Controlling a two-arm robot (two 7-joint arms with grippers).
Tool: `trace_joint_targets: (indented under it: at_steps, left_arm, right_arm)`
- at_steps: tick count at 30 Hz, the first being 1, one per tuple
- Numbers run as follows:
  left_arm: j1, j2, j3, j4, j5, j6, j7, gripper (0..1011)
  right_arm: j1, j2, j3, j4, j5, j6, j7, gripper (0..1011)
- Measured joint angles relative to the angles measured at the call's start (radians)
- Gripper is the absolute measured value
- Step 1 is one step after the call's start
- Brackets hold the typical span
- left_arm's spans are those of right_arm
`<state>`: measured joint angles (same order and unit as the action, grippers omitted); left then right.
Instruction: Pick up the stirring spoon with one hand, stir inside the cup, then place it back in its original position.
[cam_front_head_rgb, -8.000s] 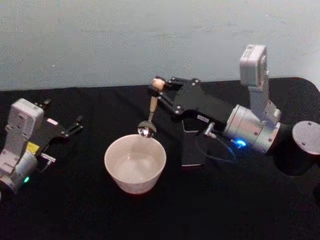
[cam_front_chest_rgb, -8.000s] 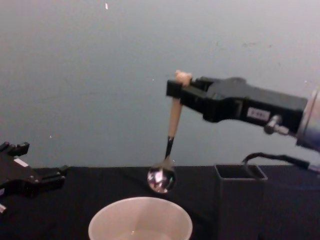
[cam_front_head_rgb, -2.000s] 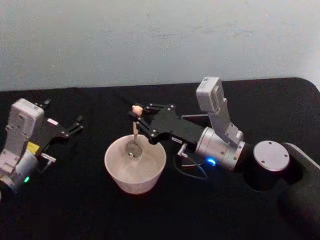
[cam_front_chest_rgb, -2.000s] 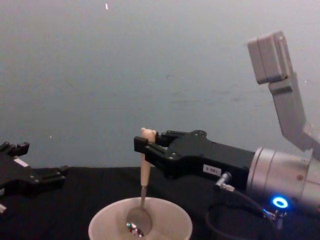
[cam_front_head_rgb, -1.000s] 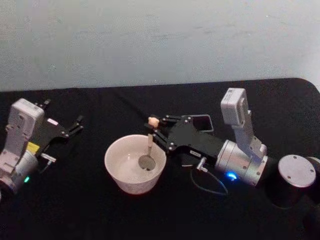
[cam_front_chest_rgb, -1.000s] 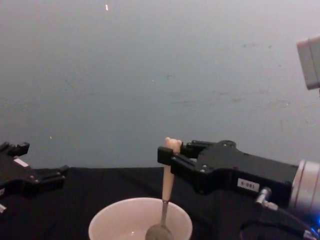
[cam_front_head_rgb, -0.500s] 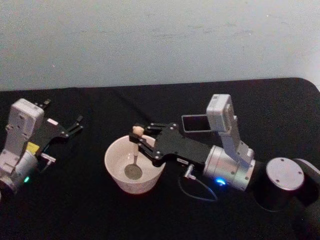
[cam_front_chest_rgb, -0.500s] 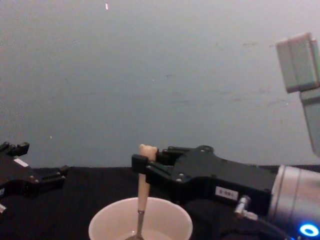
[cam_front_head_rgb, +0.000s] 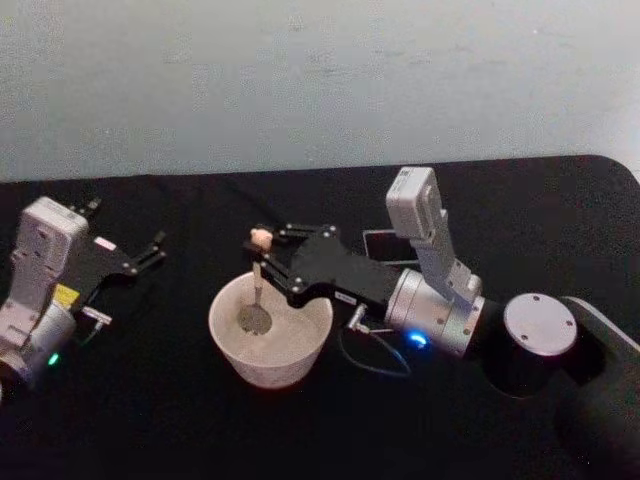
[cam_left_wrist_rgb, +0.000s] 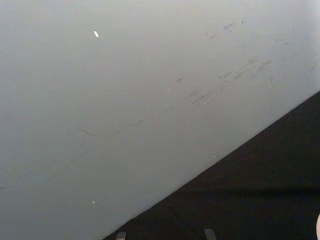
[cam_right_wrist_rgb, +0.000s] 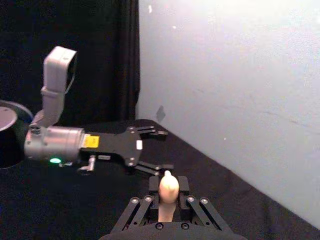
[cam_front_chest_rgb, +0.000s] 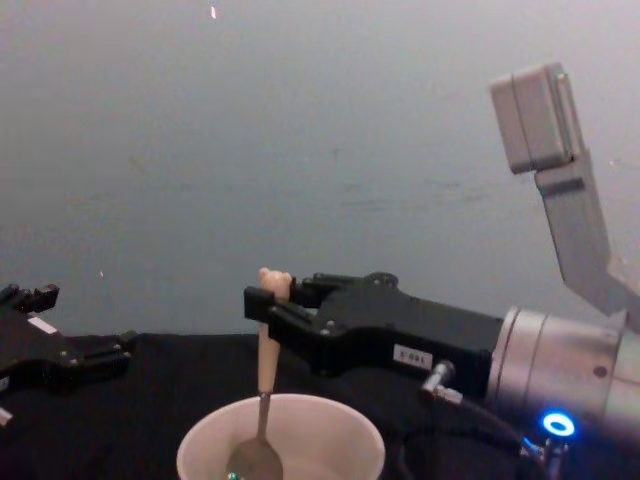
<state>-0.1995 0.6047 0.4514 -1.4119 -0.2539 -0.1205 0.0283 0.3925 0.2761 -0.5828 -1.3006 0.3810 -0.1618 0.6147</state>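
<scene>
With the right gripper clamped on the bear-topped beige handle of the small metal-bowled stirring spoon, whose bowl sits low inside the wide round cream-white cup, the stir calls for small, slow circles clear of the thin wall, while the left gripper rests open at the left of the black table.

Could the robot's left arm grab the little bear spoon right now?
Probably not. The left gripper rests open, well off to the left, with bare table between. But the right gripper is shut on the spoon handle, and its bowl sits inside the cup, leaving little to grab.
</scene>
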Motion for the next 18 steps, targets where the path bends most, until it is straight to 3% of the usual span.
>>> trace_joint_targets:
  at_steps: [18]
  left_arm:
    - [0.0, 0.0, 0.0, 0.0, 0.0, 0.0, 0.0, 1001]
  right_arm:
    - [0.012, 0.001, 0.031, 0.029, -0.003, -0.01, -0.012, 214]
